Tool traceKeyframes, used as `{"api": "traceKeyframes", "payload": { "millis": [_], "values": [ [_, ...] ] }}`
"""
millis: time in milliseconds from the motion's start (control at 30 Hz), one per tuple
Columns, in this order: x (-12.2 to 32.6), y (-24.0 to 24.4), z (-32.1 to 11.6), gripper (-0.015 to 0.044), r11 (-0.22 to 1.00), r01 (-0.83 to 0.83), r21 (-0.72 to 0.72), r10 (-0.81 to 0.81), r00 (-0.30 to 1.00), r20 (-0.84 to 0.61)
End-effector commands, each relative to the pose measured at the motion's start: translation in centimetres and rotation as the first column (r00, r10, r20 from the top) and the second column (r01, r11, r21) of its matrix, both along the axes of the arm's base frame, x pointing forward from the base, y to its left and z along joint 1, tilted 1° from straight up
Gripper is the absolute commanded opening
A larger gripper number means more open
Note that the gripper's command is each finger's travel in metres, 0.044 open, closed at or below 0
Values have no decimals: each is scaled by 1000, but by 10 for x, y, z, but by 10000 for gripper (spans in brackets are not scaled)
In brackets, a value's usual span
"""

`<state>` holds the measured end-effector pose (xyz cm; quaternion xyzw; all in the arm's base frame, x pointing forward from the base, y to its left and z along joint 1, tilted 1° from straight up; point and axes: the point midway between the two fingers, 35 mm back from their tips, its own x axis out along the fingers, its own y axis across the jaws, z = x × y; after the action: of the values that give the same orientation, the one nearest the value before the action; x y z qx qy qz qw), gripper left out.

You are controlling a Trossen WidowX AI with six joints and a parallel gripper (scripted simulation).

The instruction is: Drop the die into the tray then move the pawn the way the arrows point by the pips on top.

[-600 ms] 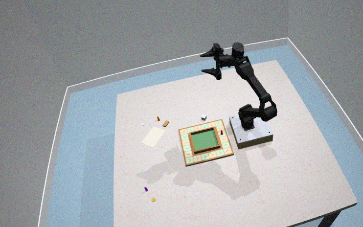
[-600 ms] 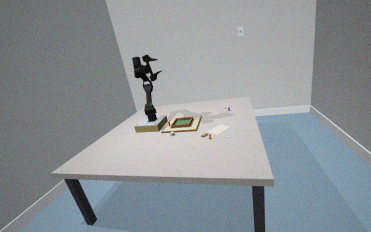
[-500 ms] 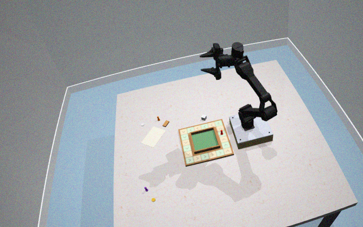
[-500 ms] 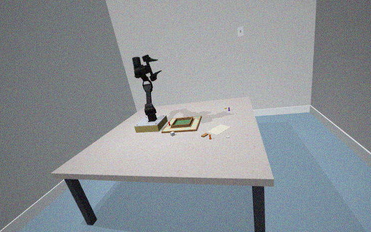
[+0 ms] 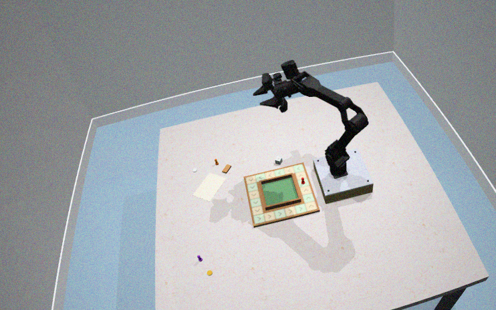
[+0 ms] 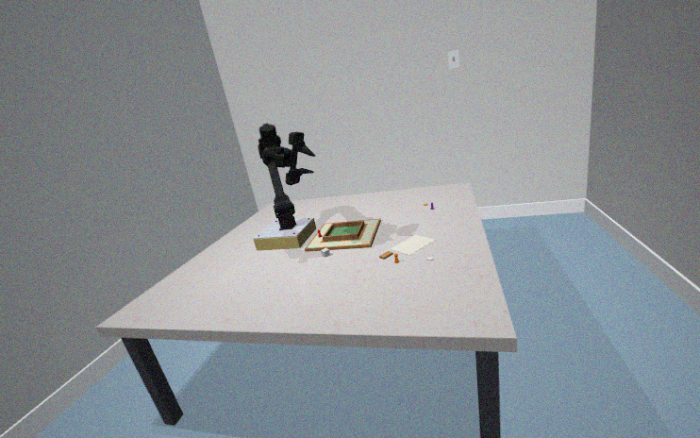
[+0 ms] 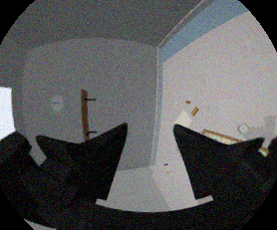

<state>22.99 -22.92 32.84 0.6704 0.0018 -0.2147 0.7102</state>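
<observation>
Top view: arm reared up from its base block [image 5: 343, 180], gripper [image 5: 270, 97] high above the surface [image 5: 396, 238], fingers apart with nothing between them. Gripper points out past the board's far side, well clear of everything.

Die [image 5: 278, 160], small and pale, sits on the surface just beyond the board's [image 5: 281, 194] far edge, about midway along it; not touching the board. Pips too small to read.

Tray [image 5: 280, 191], green floor, brown wall, sits in the board's middle with nothing visible inside. Red pawn [image 5: 302, 180] upright on a square along the board's side nearest the base.

Elsewhere on the surface, well apart from the board: cream card [image 5: 209, 186], brown block [image 5: 226, 168], orange pawn [image 5: 216, 162], white disc [image 5: 194, 170]; nearer the camera, purple pawn [image 5: 199, 258] beside a yellow disc [image 5: 209, 272].

Wrist view: two dark fingers spread, open gap, room wall and floor beyond.
</observation>
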Motion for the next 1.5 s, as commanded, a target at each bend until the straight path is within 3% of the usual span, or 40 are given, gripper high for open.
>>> {"api": "traceKeyframes", "payload": {
  "millis": [0,133,267,433,567,1000,1467],
  "values": [
    [18,-20,-72,275,996,-63,-58,43,953,-301],
    [24,-24,-124,275,982,-174,-71,113,849,-516],
    [23,-20,-177,275,941,-337,-37,211,667,-715],
    [12,-6,-238,275,814,-571,102,340,327,-881],
    [-1,8,-273,275,657,-706,265,405,35,-913],
    [-1,17,-275,275,649,-710,274,408,21,-913],
    [-2,16,-308,275,649,-710,274,408,21,-913]
  ]
}}
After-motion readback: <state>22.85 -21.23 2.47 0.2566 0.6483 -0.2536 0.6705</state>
